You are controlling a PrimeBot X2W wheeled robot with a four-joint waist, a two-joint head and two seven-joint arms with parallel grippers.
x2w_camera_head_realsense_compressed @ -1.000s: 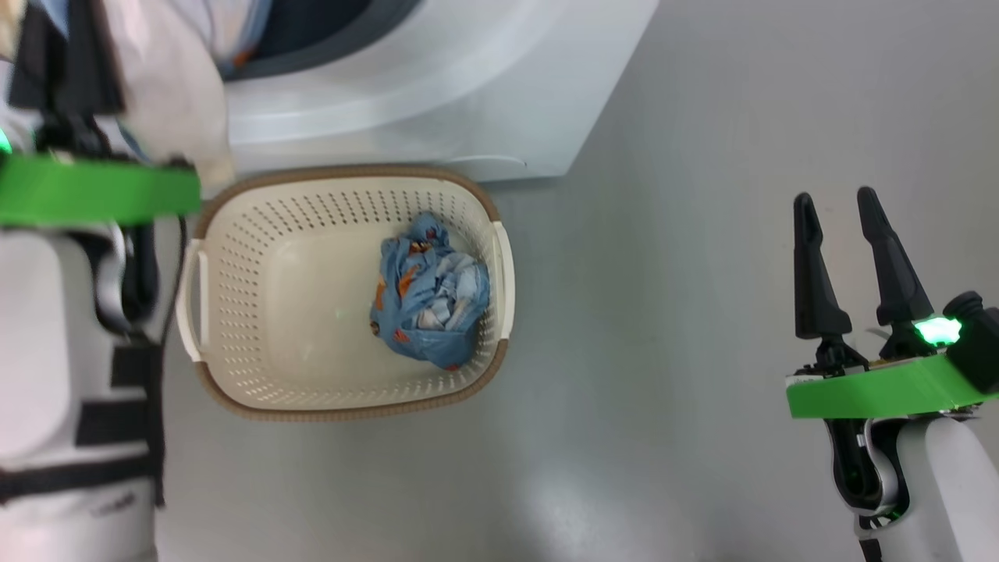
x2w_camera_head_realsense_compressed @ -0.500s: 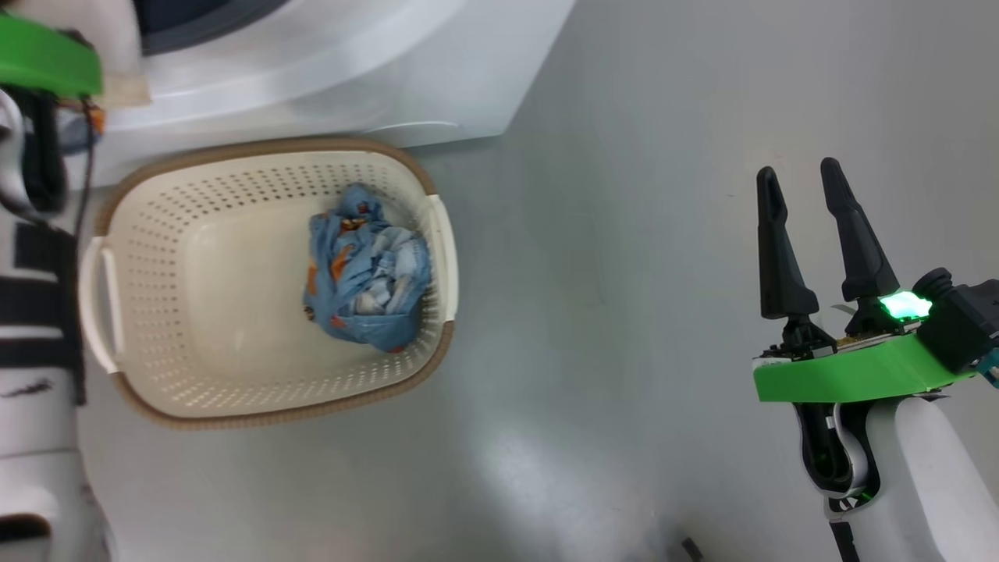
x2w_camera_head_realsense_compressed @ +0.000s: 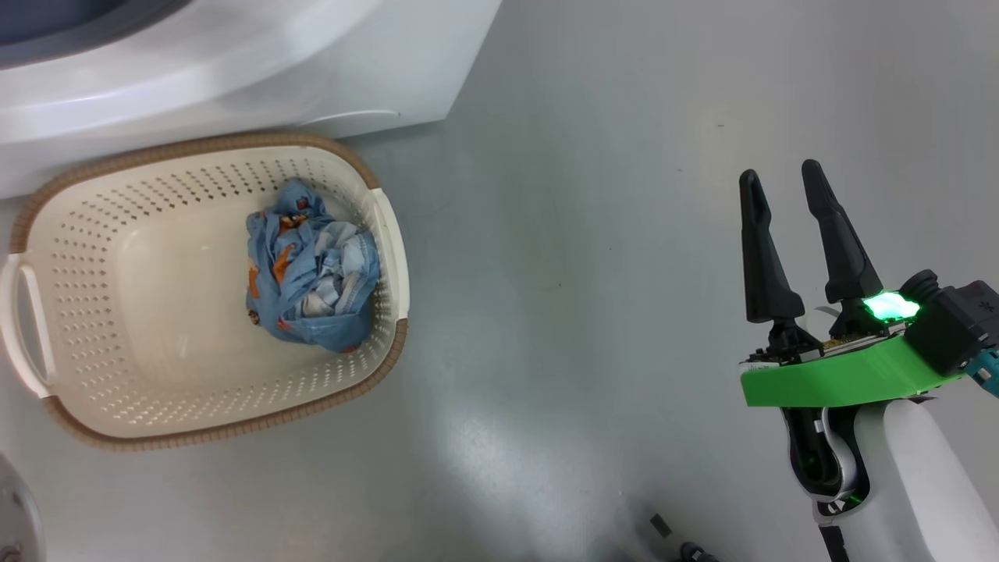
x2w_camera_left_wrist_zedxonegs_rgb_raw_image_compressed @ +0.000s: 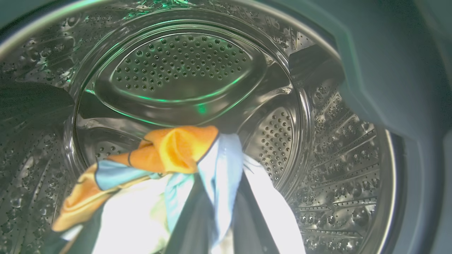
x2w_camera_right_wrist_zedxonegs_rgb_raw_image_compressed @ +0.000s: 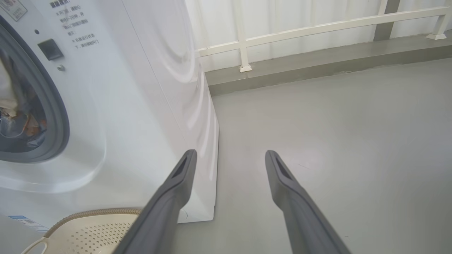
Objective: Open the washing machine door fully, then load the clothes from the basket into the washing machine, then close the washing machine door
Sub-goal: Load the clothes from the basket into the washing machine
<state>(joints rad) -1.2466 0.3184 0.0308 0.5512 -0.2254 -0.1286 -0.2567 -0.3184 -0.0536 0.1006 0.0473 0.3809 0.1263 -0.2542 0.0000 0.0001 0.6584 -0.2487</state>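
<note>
The cream basket point(x2w_camera_head_realsense_compressed: 70, 375) stands on the floor before the white washing machine point(x2w_camera_head_realsense_compressed: 312, 70) and holds a crumpled light blue piece of the clothes point(x2w_camera_head_realsense_compressed: 308, 277) on its right side. Deep in the steel drum point(x2w_camera_left_wrist_zedxonegs_rgb_raw_image_compressed: 183, 67), my left gripper point(x2w_camera_left_wrist_zedxonegs_rgb_raw_image_compressed: 219, 197) is shut on another garment point(x2w_camera_left_wrist_zedxonegs_rgb_raw_image_compressed: 169, 151) of orange, light blue and white fabric that drapes over its dark fingers. Over bare floor to the basket's right, my right gripper point(x2w_camera_head_realsense_compressed: 780, 172) stands open and holds nothing. The right wrist view shows that same gripper point(x2w_camera_right_wrist_zedxonegs_rgb_raw_image_compressed: 230, 155) beside the machine's front point(x2w_camera_right_wrist_zedxonegs_rgb_raw_image_compressed: 116, 106). The washing machine door is out of view.
Grey floor point(x2w_camera_head_realsense_compressed: 585, 273) spreads wide to the right of the basket and machine. A white railing point(x2w_camera_right_wrist_zedxonegs_rgb_raw_image_compressed: 317, 24) on a low kerb runs along the far wall. The basket's rim point(x2w_camera_right_wrist_zedxonegs_rgb_raw_image_compressed: 95, 213) lies just below the machine's white front.
The head camera has swung, so basket and machine sit further left in the picture, and the left arm with its garment has left that view. My right gripper stays open.
</note>
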